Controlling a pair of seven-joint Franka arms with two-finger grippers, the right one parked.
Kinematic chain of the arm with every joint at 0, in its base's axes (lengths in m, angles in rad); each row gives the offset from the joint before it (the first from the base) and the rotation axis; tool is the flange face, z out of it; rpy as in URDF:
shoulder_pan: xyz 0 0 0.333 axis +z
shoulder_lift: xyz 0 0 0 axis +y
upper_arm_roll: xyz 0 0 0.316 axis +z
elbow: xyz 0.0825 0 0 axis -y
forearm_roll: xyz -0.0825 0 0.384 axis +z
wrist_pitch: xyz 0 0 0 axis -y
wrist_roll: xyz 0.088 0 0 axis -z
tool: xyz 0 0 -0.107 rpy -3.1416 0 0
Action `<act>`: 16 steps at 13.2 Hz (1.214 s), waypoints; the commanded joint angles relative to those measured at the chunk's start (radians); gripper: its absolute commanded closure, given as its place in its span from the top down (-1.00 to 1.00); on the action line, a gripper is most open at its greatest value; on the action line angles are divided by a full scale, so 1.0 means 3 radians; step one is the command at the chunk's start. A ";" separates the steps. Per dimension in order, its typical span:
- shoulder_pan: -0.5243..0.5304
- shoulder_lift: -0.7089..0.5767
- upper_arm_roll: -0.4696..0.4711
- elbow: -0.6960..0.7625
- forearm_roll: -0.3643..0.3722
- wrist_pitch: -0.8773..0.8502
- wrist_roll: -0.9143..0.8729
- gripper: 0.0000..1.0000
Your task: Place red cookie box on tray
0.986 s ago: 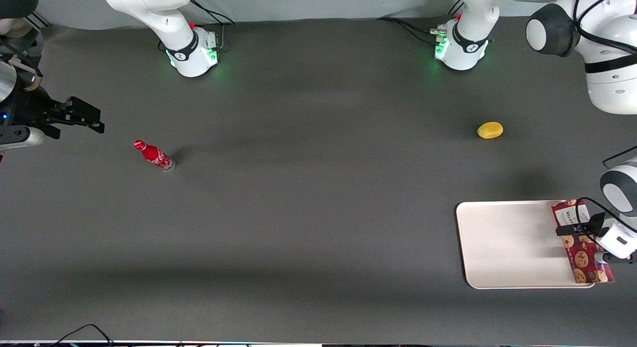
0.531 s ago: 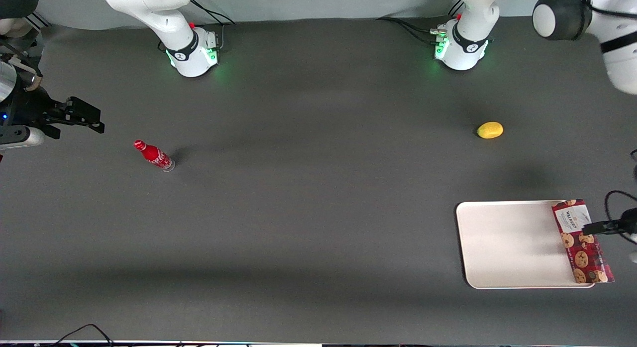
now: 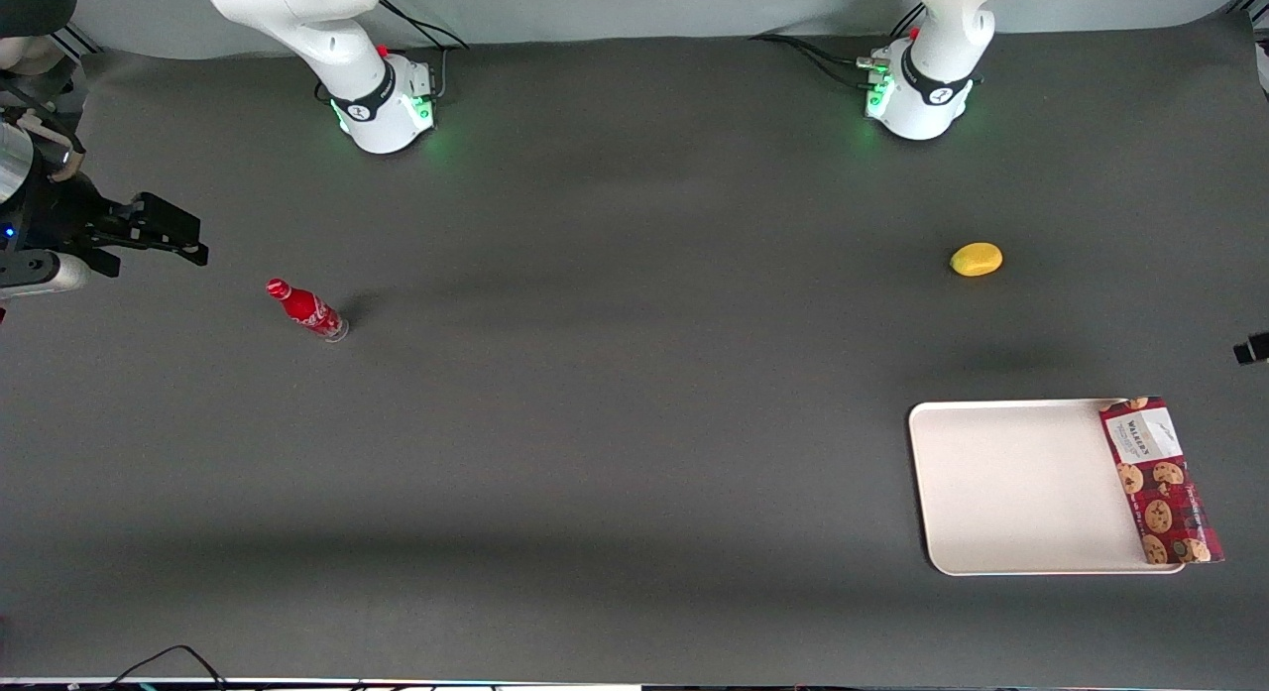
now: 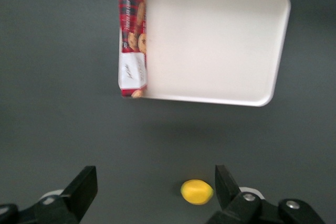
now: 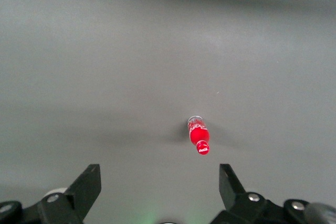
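The red cookie box (image 3: 1160,481) lies flat along the edge of the cream tray (image 3: 1011,488) that faces the working arm's end of the table. Its long side hangs slightly over the rim. The left wrist view looks down on the box (image 4: 132,35) and the tray (image 4: 210,40) from high up. My gripper (image 4: 156,190) is open and holds nothing. It hangs well above the table, apart from the box and farther from the front camera than the tray. In the front view only a dark tip of it (image 3: 1251,349) shows.
A yellow lemon (image 3: 977,259) lies on the dark table, farther from the front camera than the tray. It shows (image 4: 197,191) below my open fingers. A red soda bottle (image 3: 307,311) lies toward the parked arm's end.
My gripper has let go of the box, risen and drawn back, almost out of the front view. The box has stayed on the tray's edge.
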State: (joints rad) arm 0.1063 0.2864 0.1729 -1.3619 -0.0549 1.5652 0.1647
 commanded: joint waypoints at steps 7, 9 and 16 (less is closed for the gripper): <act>-0.0032 -0.1001 -0.0663 -0.0978 0.0106 0.0070 -0.0406 1.00; -0.0032 -0.1001 -0.0745 -0.0881 0.0106 0.0049 -0.0421 1.00; -0.0109 -0.1047 -0.0847 -0.0880 0.0255 -0.0135 -0.0580 1.00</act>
State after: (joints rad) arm 0.0950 -0.0114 -0.0835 -1.6273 -0.0004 1.5431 0.0182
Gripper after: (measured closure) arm 0.000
